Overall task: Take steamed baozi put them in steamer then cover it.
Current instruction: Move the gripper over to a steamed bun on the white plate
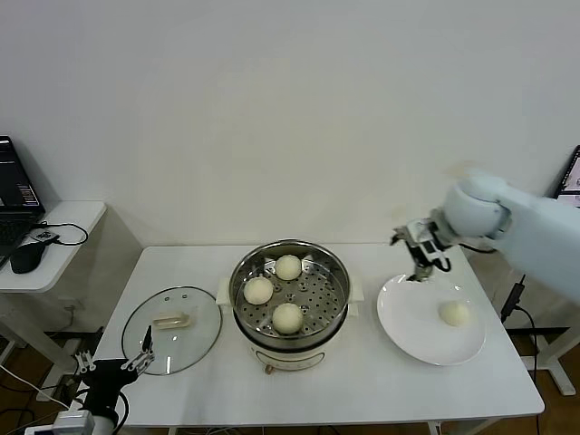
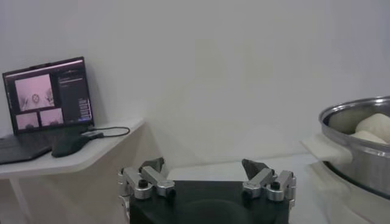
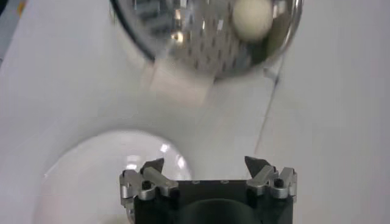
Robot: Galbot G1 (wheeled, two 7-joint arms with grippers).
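Left gripper (image 1: 113,364): I see it parked high by the table's front-left corner, jaws spread, empty.
Cover (image 1: 172,329): lying flat just beside it.
Steamer (image 1: 290,294): mid-table, three steamed baozi (image 1: 288,317) inside.
Right gripper (image 1: 424,258): jaws wide, empty, over the plate's (image 1: 412,331) far rim; fourth bun (image 1: 454,313) lies nearer me.

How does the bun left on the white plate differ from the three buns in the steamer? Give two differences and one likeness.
The bun on the plate lies alone on a flat white plate; the three buns in the steamer sit together on a perforated metal tray. The plate bun is right of the steamer, near the open right gripper; the three are central. All look round, smooth and cream-white.
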